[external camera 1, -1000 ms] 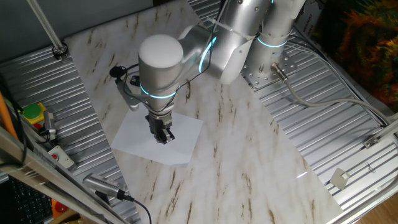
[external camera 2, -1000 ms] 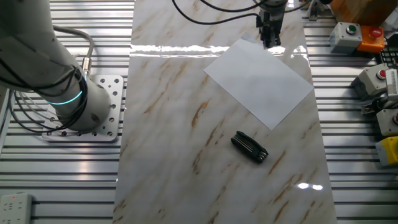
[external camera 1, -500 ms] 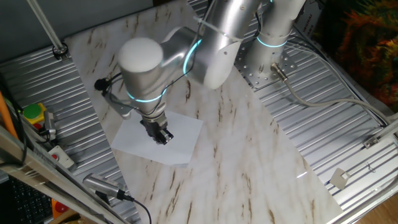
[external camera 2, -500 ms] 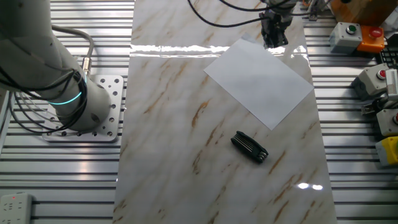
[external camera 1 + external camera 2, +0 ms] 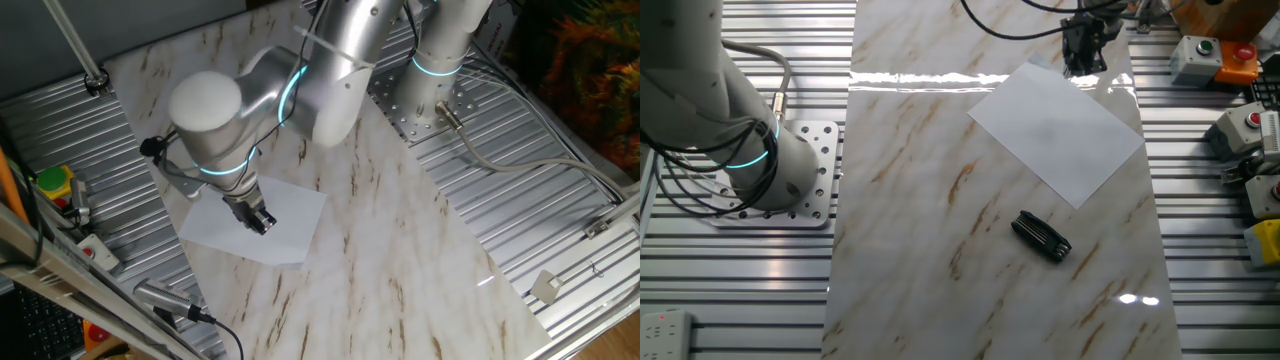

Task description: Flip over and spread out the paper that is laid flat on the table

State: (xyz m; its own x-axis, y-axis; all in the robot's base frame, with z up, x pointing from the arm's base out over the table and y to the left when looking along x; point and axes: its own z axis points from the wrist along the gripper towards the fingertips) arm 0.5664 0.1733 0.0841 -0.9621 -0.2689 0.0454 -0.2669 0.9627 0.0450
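Note:
The white paper (image 5: 250, 228) lies flat on the marble-patterned table (image 5: 400, 250). It also shows in the other fixed view (image 5: 1058, 135), near the table's (image 5: 920, 200) far right side. My gripper (image 5: 262, 222) points down at the paper, with its tips low over the sheet. In the other fixed view the gripper (image 5: 1081, 68) stands at the paper's far corner. Its fingers are close together with nothing seen between them. The tips do not touch the paper.
A black folding tool (image 5: 1041, 237) lies on the table in front of the paper. Button boxes (image 5: 1205, 55) stand on the ribbed metal panel to the right. The arm's base (image 5: 780, 175) sits on the left panel. A cable (image 5: 520, 165) runs over the panel.
The arm's wrist has swung left, while the gripper tips stayed almost in place over the paper. The paper has not moved.

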